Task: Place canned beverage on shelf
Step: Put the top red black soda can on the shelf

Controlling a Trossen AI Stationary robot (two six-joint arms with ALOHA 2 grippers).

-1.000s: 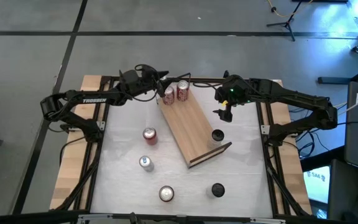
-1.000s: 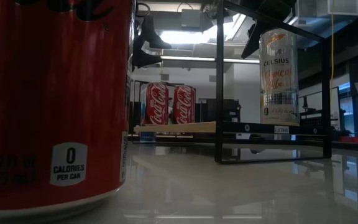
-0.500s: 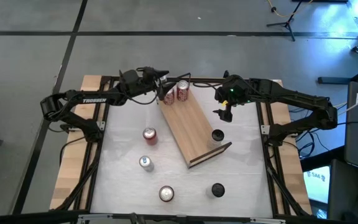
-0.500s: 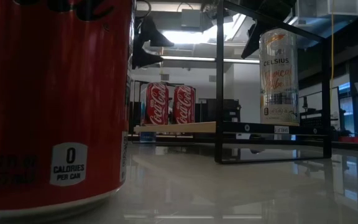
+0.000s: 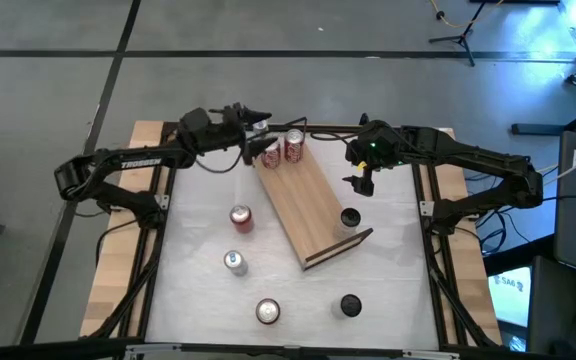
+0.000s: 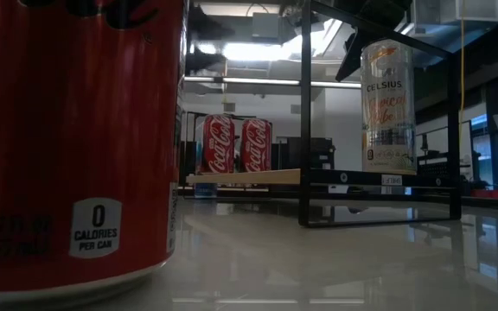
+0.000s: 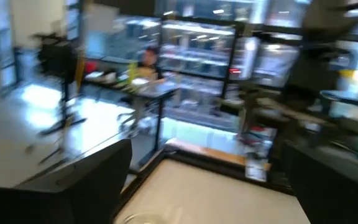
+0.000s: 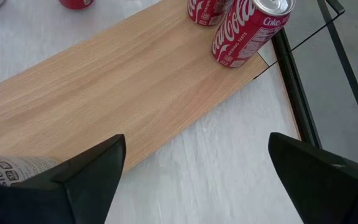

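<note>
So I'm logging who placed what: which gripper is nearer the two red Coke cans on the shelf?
Left. The left gripper hangs open just beside the red Coke cans at the shelf's far end. The right gripper waits open off the shelf's other long edge.

Seven cans (image 5: 241,217), one shelf (image 5: 308,208), two grippers (image 5: 251,117).

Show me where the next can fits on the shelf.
The shelf is bare along its middle, between the two red cans at its far end and the Celsius can by the black wire rail. It is crowded at the far end, where the open left hand hovers by those cans.
</note>
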